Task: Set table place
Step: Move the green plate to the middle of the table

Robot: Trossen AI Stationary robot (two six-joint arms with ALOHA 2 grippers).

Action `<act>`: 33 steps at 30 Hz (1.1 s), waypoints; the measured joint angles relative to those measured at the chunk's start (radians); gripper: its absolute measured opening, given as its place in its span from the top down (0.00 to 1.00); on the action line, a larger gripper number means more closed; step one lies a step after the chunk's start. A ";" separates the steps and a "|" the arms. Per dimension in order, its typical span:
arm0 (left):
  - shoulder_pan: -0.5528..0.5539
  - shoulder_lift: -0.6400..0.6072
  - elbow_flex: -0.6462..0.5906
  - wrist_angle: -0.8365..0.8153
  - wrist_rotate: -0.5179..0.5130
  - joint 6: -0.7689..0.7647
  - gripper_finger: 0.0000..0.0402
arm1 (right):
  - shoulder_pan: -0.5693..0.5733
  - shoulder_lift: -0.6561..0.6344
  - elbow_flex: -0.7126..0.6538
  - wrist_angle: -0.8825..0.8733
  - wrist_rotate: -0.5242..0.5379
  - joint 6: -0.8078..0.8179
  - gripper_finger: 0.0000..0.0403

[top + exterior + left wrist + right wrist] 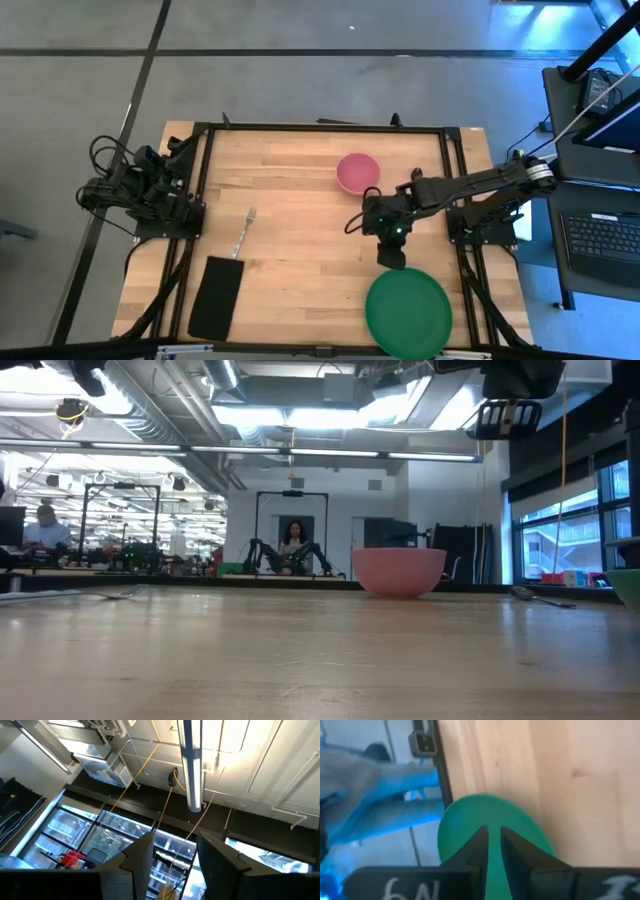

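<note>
The green plate (408,312) lies flat at the table's near edge, right of centre; in the right wrist view the green plate (470,820) reaches slightly past the black rail. The pink bowl (357,172) stands farther back. The silver fork (243,232) lies left of centre. A dark spoon (540,597) rests on the table right of the bowl (400,570). My right gripper (390,257) hovers just beyond the plate's far rim, its fingers (491,832) a narrow gap apart and touching nothing. My left gripper (175,837) is open and points at the ceiling, parked at the table's left edge (150,185).
A black rectangular cloth (216,297) lies at the near left, just below the fork. Black rails (320,127) frame the table. Bare wood lies between the fork and my right arm. People sit in the room far behind the table.
</note>
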 joint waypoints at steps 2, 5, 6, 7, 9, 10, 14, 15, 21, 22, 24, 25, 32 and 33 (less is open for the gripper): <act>0.000 0.000 0.000 -0.001 0.000 0.000 0.63 | 0.000 -0.010 0.000 0.000 0.005 0.002 0.87; 0.000 0.000 0.000 -0.001 0.000 0.000 0.63 | 0.000 -0.021 0.000 0.008 0.025 0.006 0.87; 0.000 0.000 0.000 -0.001 0.000 0.000 0.63 | 0.000 -0.025 0.001 0.003 0.045 0.006 0.87; 0.000 0.000 0.000 -0.001 0.000 0.000 0.63 | 0.000 -0.027 0.001 -0.009 0.064 0.000 0.87; 0.000 0.000 0.000 -0.001 -0.001 0.000 0.63 | 0.001 -0.029 0.000 -0.018 0.101 -0.018 0.87; 0.000 0.000 0.000 -0.001 0.000 0.000 0.63 | 0.001 -0.030 0.000 -0.025 0.110 -0.029 0.87; 0.000 0.000 0.000 0.000 -0.001 0.000 0.63 | 0.001 -0.032 0.001 -0.047 0.121 -0.059 0.87; 0.000 0.000 0.000 0.000 -0.001 0.000 0.63 | 0.001 -0.032 0.000 -0.058 0.124 -0.073 0.86; 0.000 0.000 0.000 -0.001 -0.001 0.000 0.63 | 0.035 -0.032 0.000 -0.061 0.162 -0.159 0.71; 0.000 0.000 0.000 0.000 -0.001 0.000 0.63 | 0.043 -0.032 0.000 -0.071 0.168 -0.176 0.68; 0.000 0.000 0.000 -0.001 -0.001 0.000 0.63 | 0.062 -0.030 0.000 -0.102 0.173 -0.191 0.64; 0.000 0.000 0.000 -0.001 -0.001 0.000 0.63 | 0.075 -0.028 0.001 -0.123 0.179 -0.192 0.62; 0.000 0.000 0.000 0.000 -0.001 0.000 0.64 | 0.177 -0.026 -0.075 -0.252 0.291 -0.216 0.61; 0.000 0.000 -0.001 -0.001 -0.001 0.000 0.64 | 0.190 -0.026 -0.096 -0.249 0.291 -0.203 0.62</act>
